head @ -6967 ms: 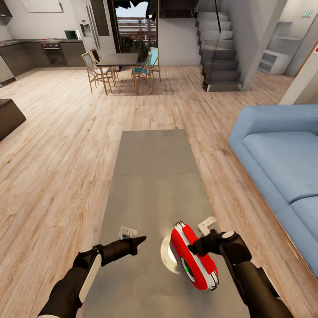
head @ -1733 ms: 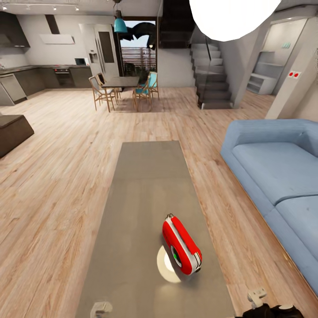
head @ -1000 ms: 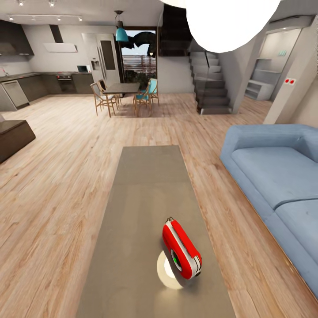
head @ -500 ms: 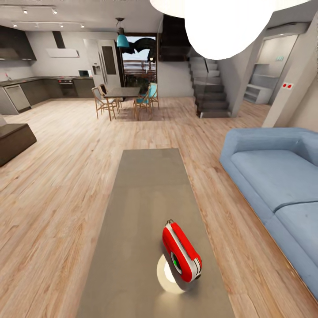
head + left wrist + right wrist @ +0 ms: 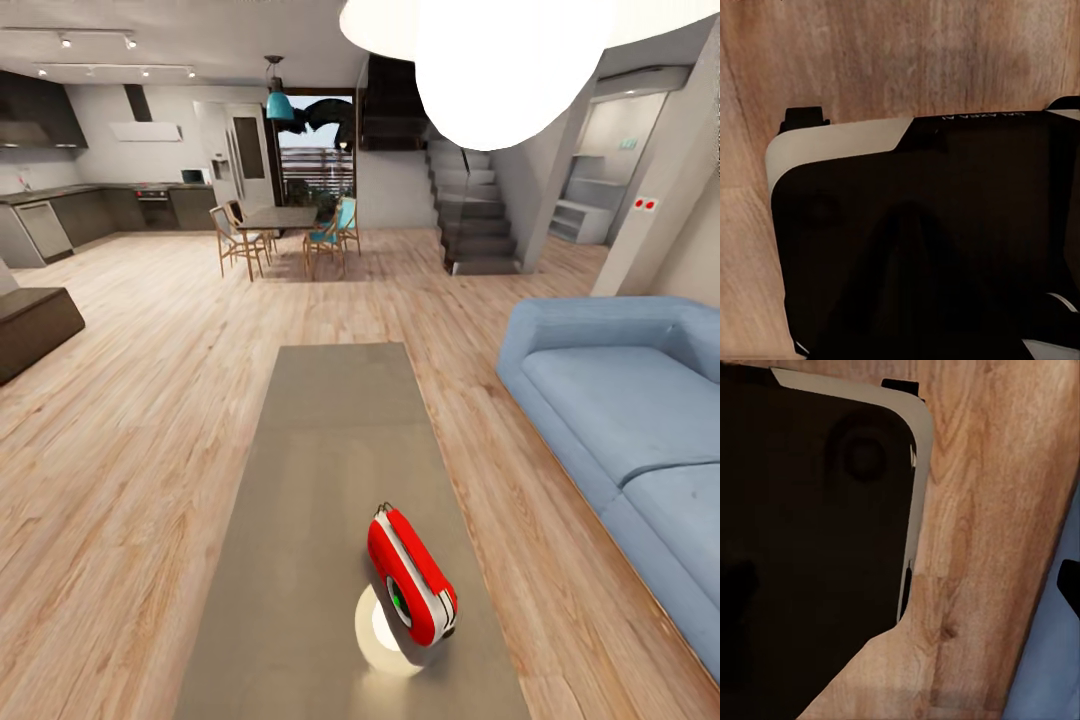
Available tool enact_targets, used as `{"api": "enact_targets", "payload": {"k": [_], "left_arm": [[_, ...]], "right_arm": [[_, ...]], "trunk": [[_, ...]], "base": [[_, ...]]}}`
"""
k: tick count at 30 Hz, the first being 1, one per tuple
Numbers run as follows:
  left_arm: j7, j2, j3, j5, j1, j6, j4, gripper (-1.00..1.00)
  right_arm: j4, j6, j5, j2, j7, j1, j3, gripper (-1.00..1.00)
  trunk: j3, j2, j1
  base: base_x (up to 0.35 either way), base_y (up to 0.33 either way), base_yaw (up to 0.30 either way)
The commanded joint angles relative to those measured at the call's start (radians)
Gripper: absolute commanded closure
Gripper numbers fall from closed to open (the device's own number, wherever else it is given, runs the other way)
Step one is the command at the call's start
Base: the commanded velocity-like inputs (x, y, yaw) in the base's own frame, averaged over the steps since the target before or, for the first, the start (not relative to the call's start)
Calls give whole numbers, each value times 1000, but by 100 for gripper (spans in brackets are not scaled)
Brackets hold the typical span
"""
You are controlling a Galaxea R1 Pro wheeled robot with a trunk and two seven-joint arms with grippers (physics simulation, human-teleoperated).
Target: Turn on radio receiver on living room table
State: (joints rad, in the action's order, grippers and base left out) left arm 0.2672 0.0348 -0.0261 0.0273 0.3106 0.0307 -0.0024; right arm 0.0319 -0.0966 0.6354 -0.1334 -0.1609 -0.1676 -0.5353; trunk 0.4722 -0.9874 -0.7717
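Note:
The radio receiver (image 5: 412, 578) lies on the near part of the long grey-taupe table (image 5: 330, 440) in the head view. It has a glossy red shell with a white band, and its round dial, which has a green spot, faces the near left. A pale round glow (image 5: 376, 632) lies on the tabletop against its near side. Nothing touches the radio. The living room's light wood floor (image 5: 140, 420) surrounds the table. Both wrist views look down on a dark, pale-edged part of the robot's body (image 5: 915, 247) (image 5: 810, 532) over floor planks.
A light blue sofa (image 5: 620, 400) runs along the table's right side, with a strip of floor between. A white globe lamp (image 5: 500, 60) hangs overhead. Far back are the dining table with chairs (image 5: 285, 232), the dark kitchen (image 5: 90, 200) and stairs (image 5: 475, 225). A dark block (image 5: 30, 330) sits at left.
Both arms have dropped out of the head view, and the right gripper has left the radio. The camera has tilted up, showing more ceiling and lamp. The radio stays in place.

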Motion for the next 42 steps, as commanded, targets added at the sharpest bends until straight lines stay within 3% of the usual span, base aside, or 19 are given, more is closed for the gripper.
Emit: {"api": "enact_targets", "payload": {"k": [1,12,20,26,42], "left_arm": [[0,0,0,0,-1,-1,0,100],[0,1,0,0,-7,-6,0,100],[0,1,0,0,-7,-8,-1,100],[0,0,0,0,-7,-6,-1,100],[1,6,0,1,-7,-9,-2,100]], "right_arm": [[0,0,-2,3,0,0,0,-100],[0,-2,-5,30,1,0,0,-100],[0,-2,-7,33,1,0,0,-100],[-1,-2,-34,32,0,0,0,-100],[-3,8,-34,26,0,0,1,-100]], "trunk": [[-2,0,0],[-19,0,0],[-31,0,0],[-39,0,0],[-41,0,0]], "base": [[0,0,0],[0,0,0],[0,0,0],[0,0,0],[0,0,0]]}}
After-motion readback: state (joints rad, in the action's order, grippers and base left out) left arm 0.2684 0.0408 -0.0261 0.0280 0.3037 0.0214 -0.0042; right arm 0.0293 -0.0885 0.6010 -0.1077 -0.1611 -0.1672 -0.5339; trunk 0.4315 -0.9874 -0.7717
